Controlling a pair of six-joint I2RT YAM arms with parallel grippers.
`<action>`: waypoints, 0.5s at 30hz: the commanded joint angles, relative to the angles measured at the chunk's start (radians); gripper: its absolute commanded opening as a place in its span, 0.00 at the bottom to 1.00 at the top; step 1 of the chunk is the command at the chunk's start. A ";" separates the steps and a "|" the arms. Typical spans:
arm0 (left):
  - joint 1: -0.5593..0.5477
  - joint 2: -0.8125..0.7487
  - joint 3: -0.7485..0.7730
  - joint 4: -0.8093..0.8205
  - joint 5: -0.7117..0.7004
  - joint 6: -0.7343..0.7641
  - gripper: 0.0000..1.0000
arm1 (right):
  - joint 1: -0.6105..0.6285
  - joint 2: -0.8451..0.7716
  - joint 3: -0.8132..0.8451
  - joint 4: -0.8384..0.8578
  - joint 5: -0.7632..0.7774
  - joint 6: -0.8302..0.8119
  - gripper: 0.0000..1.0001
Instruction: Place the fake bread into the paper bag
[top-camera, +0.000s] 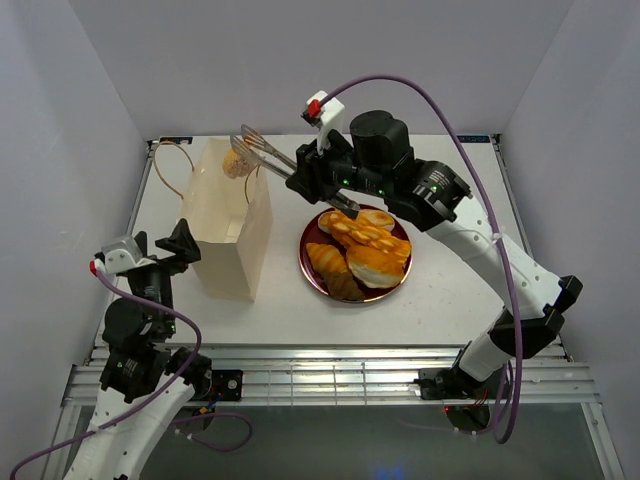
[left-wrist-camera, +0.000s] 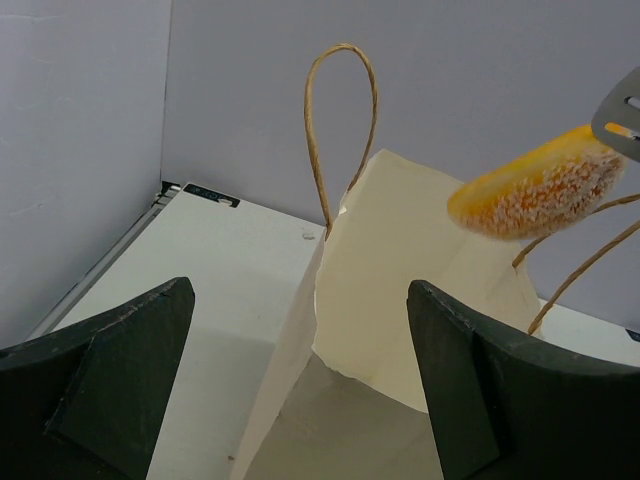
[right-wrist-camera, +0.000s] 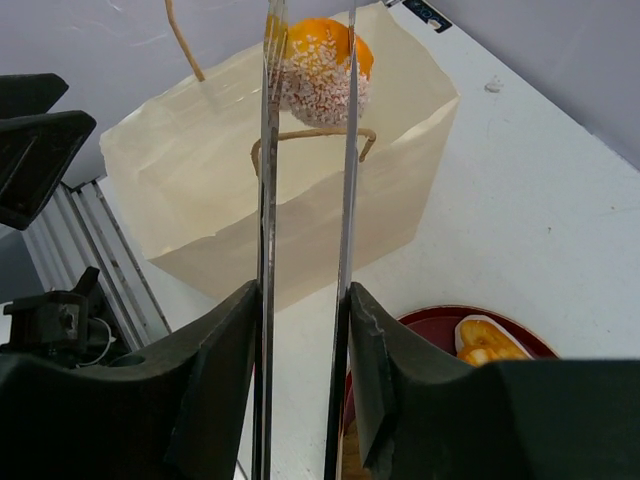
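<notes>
Bright, even, diffuse light from overhead in all 3 views, no hard shadows. Top view: white table (top-camera: 450, 300) and walls bounce light; only faint soft shade round the plate (top-camera: 305, 262) and at the paper bag (top-camera: 235, 230) base. Glossy highlights on the fake bread (top-camera: 372, 262). Strip below the table edge is dim. Walls lean outward, wide-angle distortion at the edges.

Right wrist view: tongs (right-wrist-camera: 268, 200) carry bright glare streaks along the metal; right gripper fingers (right-wrist-camera: 200, 400) are near-black w/ little detail, slightly soft.

Left wrist view: left gripper fingers (left-wrist-camera: 100, 390) dark and a bit out of focus; bag pale, glowing where light passes thru the paper; bkgd sharp.
</notes>
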 joint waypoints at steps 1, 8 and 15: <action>-0.007 0.019 -0.006 0.013 0.012 0.003 0.98 | 0.007 0.003 -0.022 0.116 -0.023 0.006 0.45; -0.007 0.023 -0.009 0.016 0.020 0.006 0.98 | 0.007 0.027 0.002 0.147 -0.025 0.008 0.54; -0.007 0.032 -0.020 0.033 0.038 0.019 0.98 | 0.007 0.027 0.042 0.174 -0.025 0.022 0.55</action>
